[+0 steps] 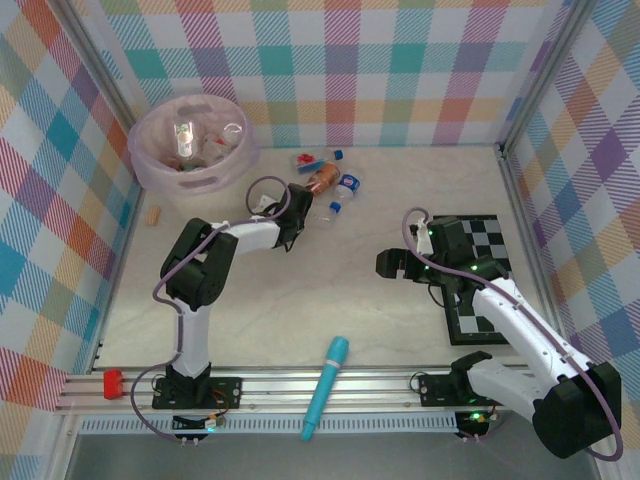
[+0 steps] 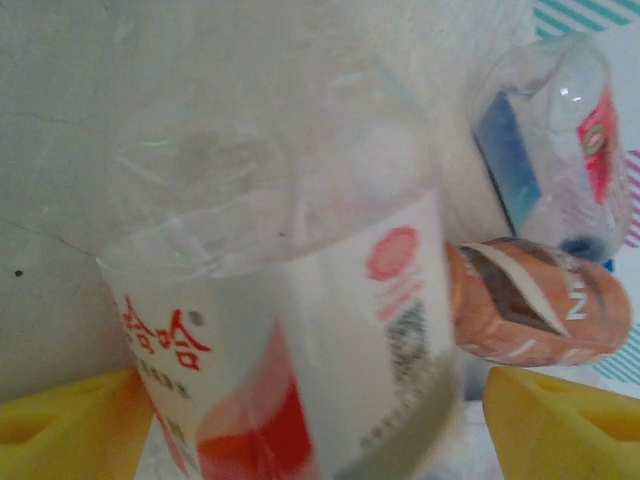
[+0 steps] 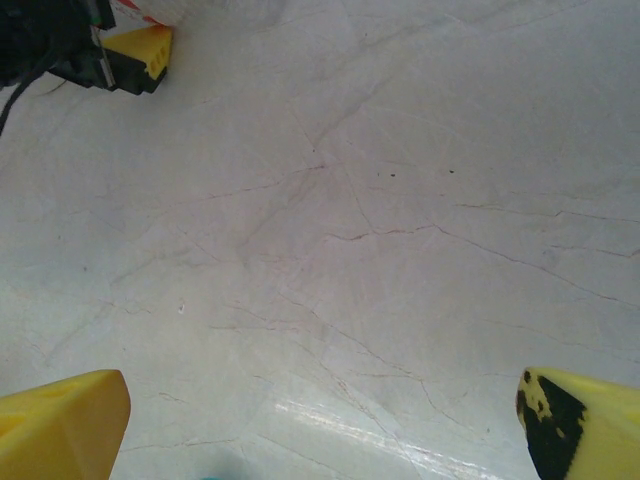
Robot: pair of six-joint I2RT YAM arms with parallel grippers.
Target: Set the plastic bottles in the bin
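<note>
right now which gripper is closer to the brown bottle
Left. The left gripper is right beside the brown bottle, which lies just past its fingers. The right gripper hovers beside the chequered board, well off to the right.

The left arm [image 1: 190,340] and right arm [image 1: 520,330] have white links, black joints and looping lilac cables [image 1: 266,180]. The fingertips [image 2: 560,420] are yellow wedges; one right fingertip [image 3: 575,425] is smudged black.

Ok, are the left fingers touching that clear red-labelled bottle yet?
Cannot tell. In the left wrist view the bottle sits between the left fingers. A sliver of gap shows at one finger; the other meets the bottle's outline, contact unclear.
</note>
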